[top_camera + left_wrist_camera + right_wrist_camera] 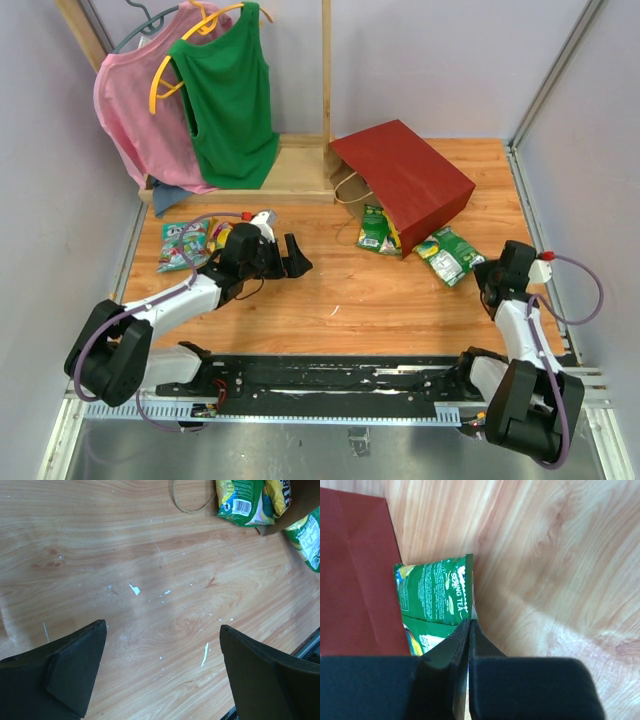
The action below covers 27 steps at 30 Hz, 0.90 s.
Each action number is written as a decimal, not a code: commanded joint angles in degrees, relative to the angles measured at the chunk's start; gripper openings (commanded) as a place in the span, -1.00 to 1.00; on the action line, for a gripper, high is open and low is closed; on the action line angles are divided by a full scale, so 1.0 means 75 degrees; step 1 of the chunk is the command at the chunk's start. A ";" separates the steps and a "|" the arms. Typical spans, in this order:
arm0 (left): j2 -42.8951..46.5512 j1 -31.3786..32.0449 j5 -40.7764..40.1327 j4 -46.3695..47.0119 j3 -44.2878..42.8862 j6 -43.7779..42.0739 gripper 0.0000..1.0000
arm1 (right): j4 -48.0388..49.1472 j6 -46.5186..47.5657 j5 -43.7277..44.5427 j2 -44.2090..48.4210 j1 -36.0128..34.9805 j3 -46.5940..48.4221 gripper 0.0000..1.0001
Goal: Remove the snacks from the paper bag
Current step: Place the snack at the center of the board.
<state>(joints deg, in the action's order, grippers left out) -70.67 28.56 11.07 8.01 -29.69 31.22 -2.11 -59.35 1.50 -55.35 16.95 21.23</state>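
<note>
The red paper bag lies on its side at the back right, mouth toward the left, with a loop handle on the table. A green snack packet and a yellow one lie at its mouth. Another green packet lies right of the mouth. My right gripper is shut on its edge; the right wrist view shows the packet running into the closed jaws beside the bag. More packets lie at the left. My left gripper is open and empty over bare wood.
A wooden rack at the back holds a green top and a pink top on hangers. Walls close in the left and right sides. A black rail runs along the near edge.
</note>
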 commanded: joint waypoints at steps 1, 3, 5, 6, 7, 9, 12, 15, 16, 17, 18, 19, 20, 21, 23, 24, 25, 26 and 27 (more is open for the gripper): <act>-0.0022 -0.0069 0.0009 0.0049 -0.0168 -0.0163 0.97 | -0.0299 -0.0172 0.0524 0.0036 0.0117 0.0375 -0.99; 0.0061 -0.0059 -0.0047 -0.0031 -0.0162 -0.0198 0.97 | -0.0313 -0.0232 0.0641 0.0106 0.0189 0.0404 -0.99; 0.0162 -0.0061 -0.0145 -0.0098 -0.0128 -0.0224 0.97 | -0.0316 -0.0394 0.0681 0.0128 0.0308 0.0402 -0.98; 0.0194 -0.0061 -0.0176 -0.0106 -0.0098 -0.0220 0.97 | -0.0318 -0.0459 0.0729 0.0133 0.0367 0.0413 -0.94; 0.0219 -0.0065 -0.0196 -0.0107 -0.0086 -0.0225 0.97 | -0.0317 -0.0495 0.0809 0.0143 0.0421 0.0431 -0.93; 0.0235 -0.0069 -0.0168 -0.0118 -0.0052 -0.0226 0.97 | -0.0280 -0.0534 0.1025 0.0177 0.0496 0.0449 -0.98; 0.0224 -0.0063 -0.0146 -0.0148 -0.0032 -0.0265 0.97 | -0.0307 -0.0554 0.1286 0.0338 0.0623 0.0442 -0.99; 0.0224 -0.0068 -0.0173 -0.0177 -0.0048 -0.0320 0.97 | -0.0433 -0.0564 0.1581 0.0545 0.0689 0.0419 -0.99; 0.0227 -0.0065 -0.0184 -0.0177 -0.0052 -0.0330 0.97 | -0.0483 -0.0567 0.1647 0.0592 0.0710 0.0405 -0.99; 0.0235 -0.0069 -0.0197 -0.0183 -0.0049 -0.0347 0.97 | -0.0535 -0.0595 0.1670 0.0630 0.0729 0.0398 -0.99; 0.0236 -0.0065 -0.0198 -0.0188 -0.0047 -0.0353 0.97 | -0.0577 -0.0613 0.1681 0.0660 0.0728 0.0392 -0.99; 0.0236 -0.0051 -0.0205 -0.0186 -0.0049 -0.0363 0.98 | -0.0599 -0.0632 0.1685 0.0681 0.0728 0.0392 -0.99; 0.0236 -0.0067 -0.0210 -0.0189 -0.0043 -0.0366 0.98 | -0.0648 -0.0662 0.1687 0.0688 0.0731 0.0400 -0.99; 0.0246 -0.0063 -0.0221 -0.0189 -0.0036 -0.0366 0.98 | -0.0692 -0.0679 0.1687 0.0689 0.0729 0.0419 -0.97; 0.0259 -0.0063 -0.0259 -0.0225 -0.0005 -0.0376 0.98 | -0.0842 -0.0643 0.1623 0.0706 0.0728 0.0500 -0.73; 0.0268 -0.0068 -0.0293 -0.0241 0.0006 -0.0386 0.98 | -0.0923 -0.0586 0.1541 0.0726 0.0730 0.0557 -0.58; 0.0276 -0.0062 -0.0325 -0.0273 0.0009 -0.0395 0.98 | -0.1050 -0.0507 0.1462 0.0776 0.0720 0.0644 -0.03; 0.0282 -0.0068 -0.0354 -0.0317 0.0010 -0.0409 0.98 | -0.1224 -0.0453 0.1419 0.0835 0.0707 0.0748 0.42; 0.0299 -0.0066 -0.0378 -0.0343 0.0007 -0.0413 0.99 | -0.1357 -0.0376 0.1448 0.0888 0.0683 0.0889 0.78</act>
<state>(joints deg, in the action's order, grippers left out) -69.87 28.56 9.54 6.55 -29.67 29.50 -7.75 -63.70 11.68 -50.52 21.28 23.49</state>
